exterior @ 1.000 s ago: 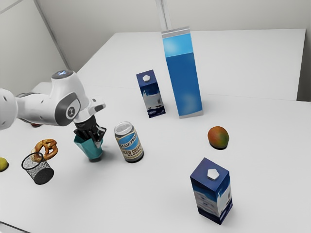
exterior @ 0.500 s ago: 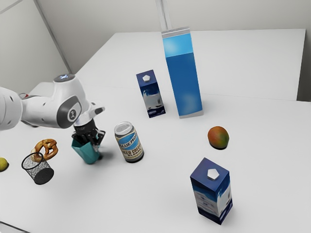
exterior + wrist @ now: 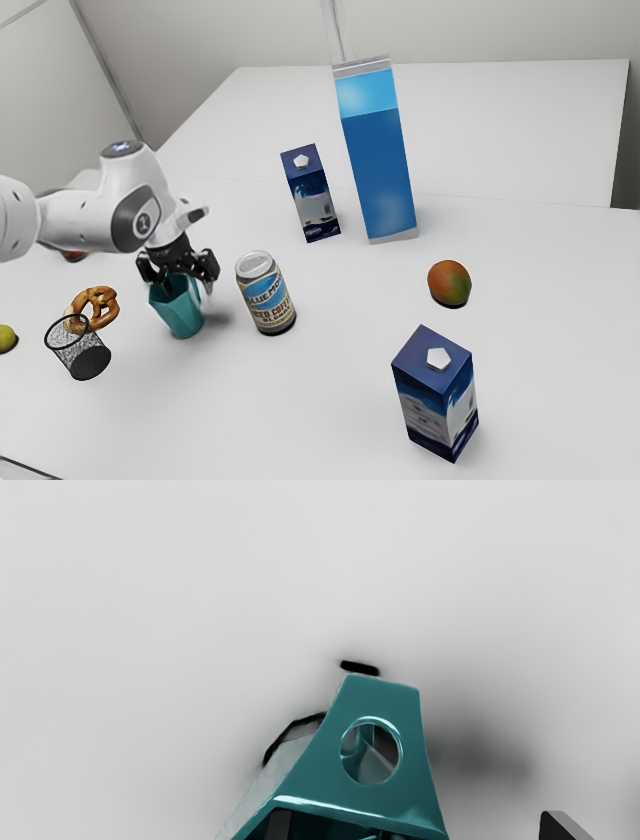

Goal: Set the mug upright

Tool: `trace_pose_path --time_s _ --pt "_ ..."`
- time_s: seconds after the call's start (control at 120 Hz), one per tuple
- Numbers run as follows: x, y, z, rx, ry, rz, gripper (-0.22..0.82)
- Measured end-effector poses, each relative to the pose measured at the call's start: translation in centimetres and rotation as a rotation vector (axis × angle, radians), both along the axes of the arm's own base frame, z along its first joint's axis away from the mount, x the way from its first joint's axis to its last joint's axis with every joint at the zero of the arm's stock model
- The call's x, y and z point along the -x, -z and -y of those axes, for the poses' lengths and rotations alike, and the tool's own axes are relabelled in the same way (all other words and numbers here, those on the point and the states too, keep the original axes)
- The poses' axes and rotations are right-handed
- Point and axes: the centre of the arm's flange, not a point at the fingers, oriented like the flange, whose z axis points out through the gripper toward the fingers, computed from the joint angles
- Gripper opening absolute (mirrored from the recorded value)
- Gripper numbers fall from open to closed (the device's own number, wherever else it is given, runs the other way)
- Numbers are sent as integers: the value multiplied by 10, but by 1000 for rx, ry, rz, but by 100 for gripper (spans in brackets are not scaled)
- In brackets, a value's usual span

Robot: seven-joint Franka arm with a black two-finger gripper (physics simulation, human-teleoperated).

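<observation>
Across a white table (image 3: 300,410), our gripper (image 3: 417,817), fingers parted, straddles the wall of the teal mug (image 3: 182,312), upright at frame left, its righting apparently done and a clear withdrawal likely next.

White arm (image 3: 85,222), black gripper (image 3: 184,286)

Rounded white shells carry a dark grey oval cap (image 3: 136,218) with a pale emblem (lettering, perhaps; too small to read). A dark disc (image 3: 122,149) bears a bluish mark. The blocky fingers (image 3: 551,828) are black with greyer edges.
</observation>
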Motion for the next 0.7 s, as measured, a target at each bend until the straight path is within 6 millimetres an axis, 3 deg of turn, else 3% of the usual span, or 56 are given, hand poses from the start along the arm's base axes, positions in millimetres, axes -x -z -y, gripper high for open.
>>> trace_pose_path --time_s 0.408,0.7 --pt "-16 -37 -4 33 20 45 60" --pt "-38 -103 1 24 110 75 60"
